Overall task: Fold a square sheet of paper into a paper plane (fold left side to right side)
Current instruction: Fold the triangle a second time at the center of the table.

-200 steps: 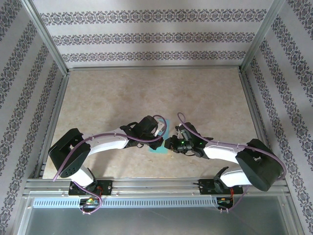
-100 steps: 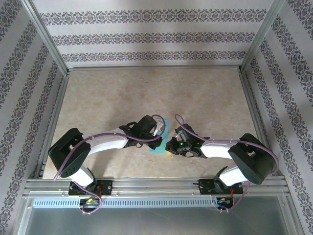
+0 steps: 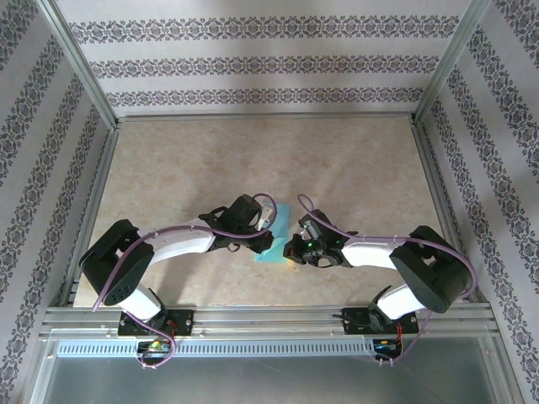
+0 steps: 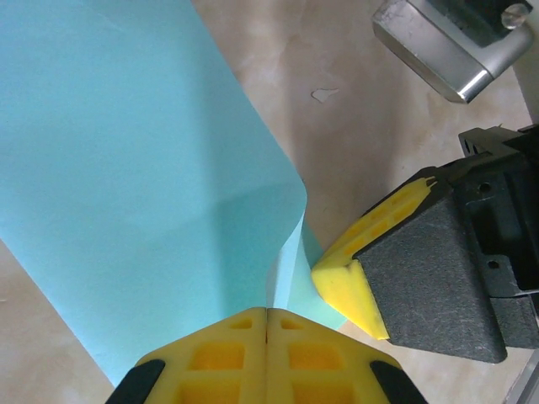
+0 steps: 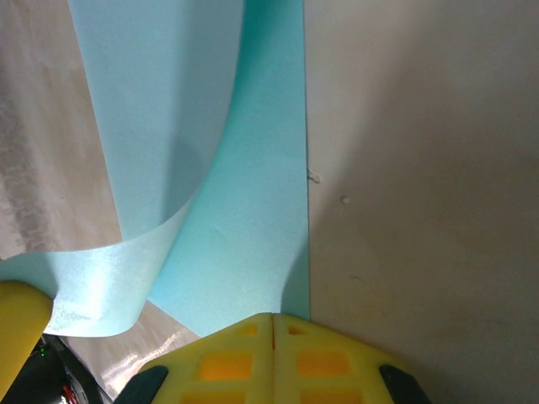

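The square sheet of paper (image 3: 271, 256) is teal and lies on the table between the two arms, near the front. In the left wrist view the sheet of paper (image 4: 126, 168) has one edge lifted and curled over. My left gripper (image 4: 267, 311) is shut on that raised edge. In the right wrist view the sheet of paper (image 5: 244, 227) lies flat ahead, its left part arching up. My right gripper (image 5: 271, 318) is shut, its tips resting on the flat layer's near edge. From above, my left gripper (image 3: 271, 236) and right gripper (image 3: 290, 250) almost meet over the paper.
The beige table (image 3: 253, 160) stretches open behind the arms. Aluminium rails (image 3: 261, 118) and patterned walls close it in at the back and both sides. A yellow fingertip of the right gripper (image 4: 345, 278) sits close beside my left fingers.
The right gripper has closed and come down onto the paper. The left arm has drawn back a little to the left with the paper's edge in its grip.
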